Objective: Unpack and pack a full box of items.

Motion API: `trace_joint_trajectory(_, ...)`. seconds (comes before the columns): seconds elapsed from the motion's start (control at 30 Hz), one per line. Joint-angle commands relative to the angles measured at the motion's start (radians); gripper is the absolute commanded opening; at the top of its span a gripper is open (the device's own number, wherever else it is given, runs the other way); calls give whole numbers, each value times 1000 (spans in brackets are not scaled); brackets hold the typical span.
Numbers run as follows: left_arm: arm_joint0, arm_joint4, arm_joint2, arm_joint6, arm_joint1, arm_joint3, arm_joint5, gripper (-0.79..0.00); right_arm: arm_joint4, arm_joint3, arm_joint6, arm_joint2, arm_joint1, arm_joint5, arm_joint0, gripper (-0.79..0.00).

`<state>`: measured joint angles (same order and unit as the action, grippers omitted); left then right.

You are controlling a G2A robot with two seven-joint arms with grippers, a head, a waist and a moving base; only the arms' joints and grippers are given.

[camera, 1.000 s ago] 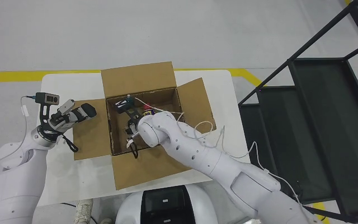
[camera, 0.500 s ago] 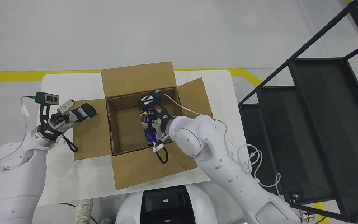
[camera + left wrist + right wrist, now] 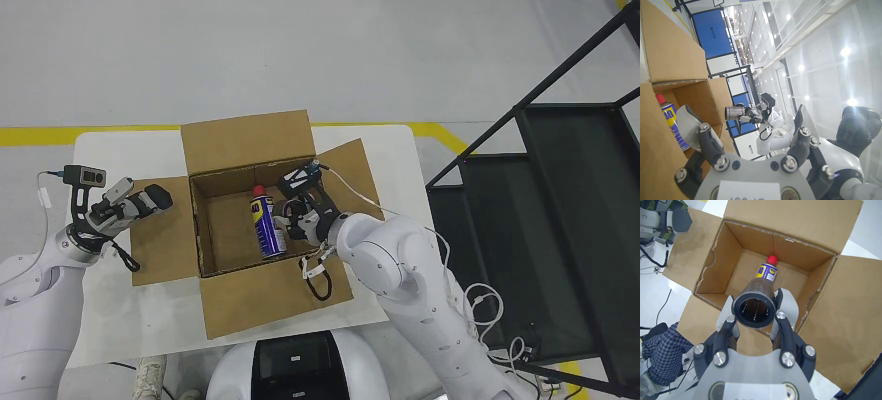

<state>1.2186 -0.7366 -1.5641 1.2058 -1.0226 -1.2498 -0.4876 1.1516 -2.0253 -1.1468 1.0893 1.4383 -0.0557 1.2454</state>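
**Steel bearing sleeve, held over open carton**

Item: bearing sleeve point(image 3: 754, 310), a short metal cylinder with a dark end ring and rows of balls visible in the bore.

Handling (judged): rigid and dense for its bulk, with a smooth outer wall that is likely to slip under a light pinch. It is best taken across the diameter on the outer wall, near mid-length so it cannot pivot. Keep out of the bore.

Hold: the right gripper point(image 3: 755, 300) is closed on the sleeve's outer wall, one finger on either side. The open end faces back toward the wrist.

Position: in the air above the mouth of the cardboard box point(image 3: 255, 170), toward its right-hand wall and well clear of the box floor.

Also in the box: one spray can point(image 3: 266, 225) with a red cap, beyond and below the sleeve and not touching it. It lies on its side.

Left gripper point(image 3: 152, 201): spread wide, holding nothing, over the box's left flap.

Support: white bench point(image 3: 120, 150).
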Motion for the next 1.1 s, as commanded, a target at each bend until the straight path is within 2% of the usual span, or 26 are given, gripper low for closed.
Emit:
trace_joint_trajectory(0.0, 0, 0, 0, 0, 0, 0, 0, 0, 0, 0, 0, 0, 0, 0, 0, -785)
trace_joint_trajectory(0.43, 0, 0, 0, 0, 0, 0, 0, 0, 4, 3, 28, 21, -3, 2, 9, -785)
trace_joint_trajectory(0.67, 0, 0, 0, 0, 0, 0, 0, 0, -40, -107, -20, 228, -27, -19, 58, -785)
trace_joint_trajectory(0.83, 0, 0, 0, 0, 0, 0, 0, 0, -138, -206, -65, 405, -41, -43, 102, -785)
trace_joint_trajectory(1.07, 0, 0, 0, 0, 0, 0, 0, 0, -290, -178, -72, 620, -56, -68, 111, -785)
